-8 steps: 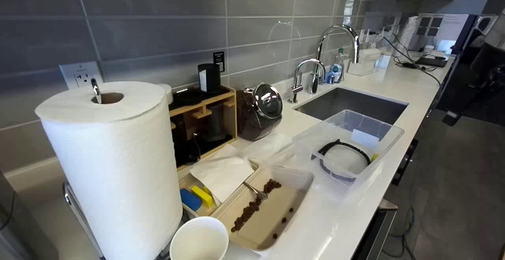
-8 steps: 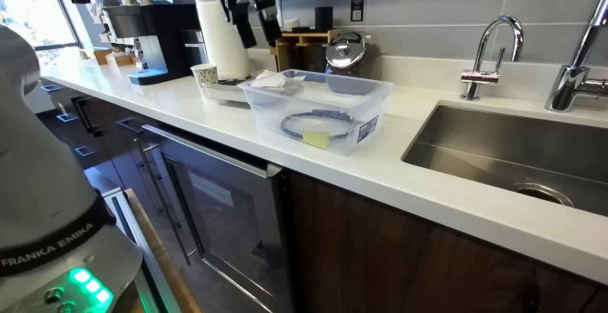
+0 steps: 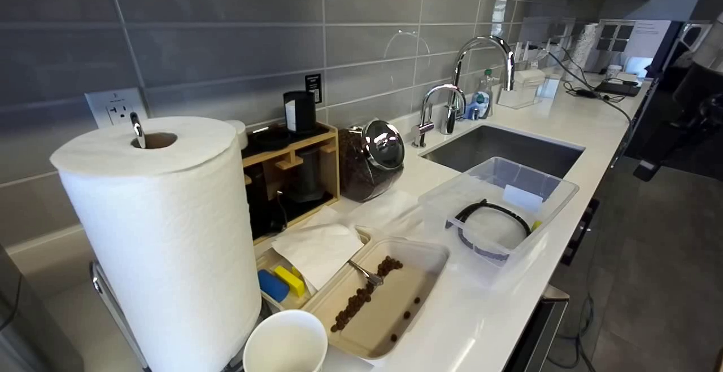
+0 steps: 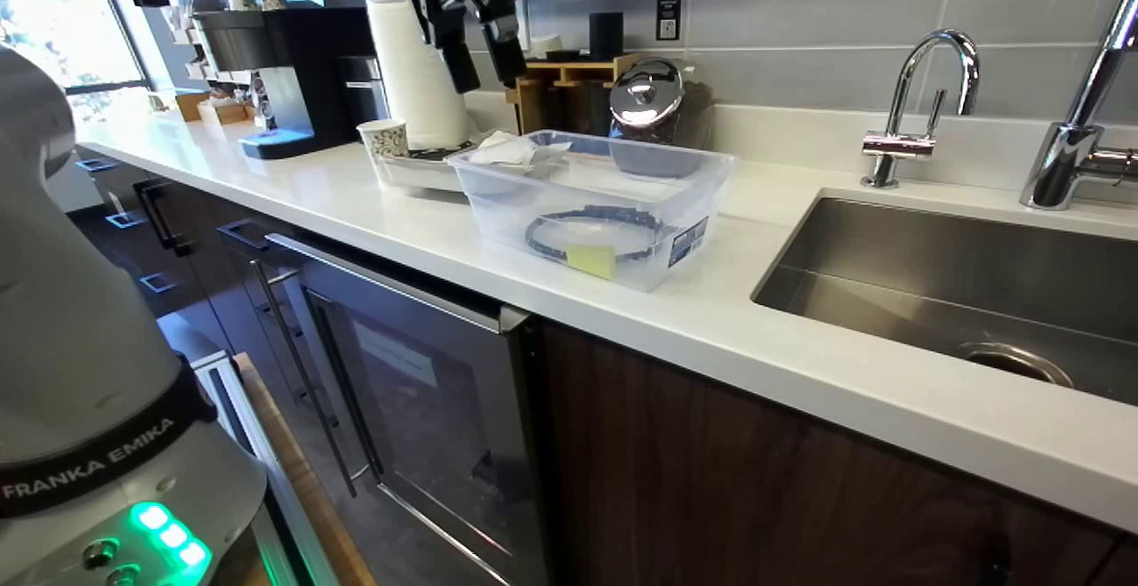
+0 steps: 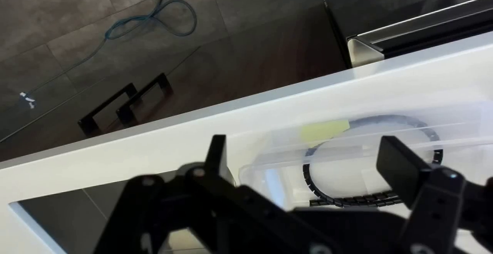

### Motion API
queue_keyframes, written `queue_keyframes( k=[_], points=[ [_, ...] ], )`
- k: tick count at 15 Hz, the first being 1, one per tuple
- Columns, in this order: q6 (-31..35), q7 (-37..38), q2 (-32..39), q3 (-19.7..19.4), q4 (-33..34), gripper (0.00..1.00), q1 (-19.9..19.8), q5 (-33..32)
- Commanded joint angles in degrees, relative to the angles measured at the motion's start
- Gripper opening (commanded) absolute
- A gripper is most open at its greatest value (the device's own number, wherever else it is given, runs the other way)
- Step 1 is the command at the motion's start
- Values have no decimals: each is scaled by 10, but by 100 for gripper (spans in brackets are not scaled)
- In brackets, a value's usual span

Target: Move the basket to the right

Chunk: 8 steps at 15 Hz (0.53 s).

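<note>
The basket, a pale translucent plastic tub, stands upright on the white counter in both exterior views (image 3: pixel 525 177) (image 4: pixel 498 204). A coiled black cable (image 3: pixel 502 209) lies inside it, and a yellow-green patch (image 4: pixel 590 260) shows at its front wall. My gripper (image 4: pixel 489 75) is open and empty. It is in the air above the counter, higher than the tub and apart from it. In the wrist view the gripper (image 5: pixel 307 153) has its fingers wide apart, with the tub (image 5: pixel 277 153) below and partly hidden by the right finger and gripper body. The gripper is at the far right of the exterior view with the big towel roll.
A sink (image 4: pixel 818 293) with two faucets lies right of the tub in an exterior view (image 4: pixel 898 141). A shallow tray (image 3: pixel 418 281) with brown bits, a paper cup (image 3: pixel 285 344), a paper towel roll (image 3: pixel 158 236) and a lidded jar (image 3: pixel 367 163) stand nearby. The counter edge is close.
</note>
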Motion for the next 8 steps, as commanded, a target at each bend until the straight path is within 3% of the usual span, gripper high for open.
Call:
queue_keyframes(
  k=[1,5,8],
  points=[
    [41,-1,29,-28,3,100,8,7],
    [141,-26,92,-83,3,100,2,14],
    [211,-98,155,-135,19,100,21,31]
  ],
)
